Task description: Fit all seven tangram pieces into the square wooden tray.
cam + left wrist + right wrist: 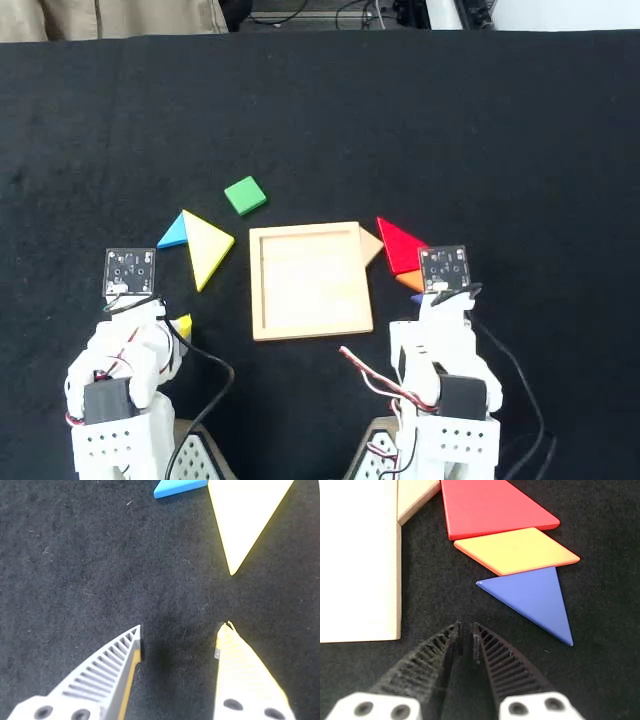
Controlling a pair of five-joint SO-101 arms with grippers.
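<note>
Near the middle of a black table (400,120), a square wooden tray (310,285), lying flat, bare wood inside.

Left of the tray, close but apart from it, a large yellow triangle (207,248), with a light blue triangle (172,235) touching its outer edge. Farther back on the table, a green square (245,195), well apart from the rest. Beside the left arm, its gripper's own yellow finger (183,325), partly hidden.

Against the tray's right side, near its far corner, a tan wooden piece (371,245). Next to that, a red triangle (400,245), then an orange parallelogram (517,551) edge to edge with the red, then a dark blue triangle (535,600) just beside the parallelogram.

Left gripper (182,627): fingers spread wide, nothing between them, above bare cloth near the yellow triangle's point.

Right gripper (466,626): fingers drawn almost together, gripping nothing, above cloth between the tray's edge and the dark blue triangle.
</note>
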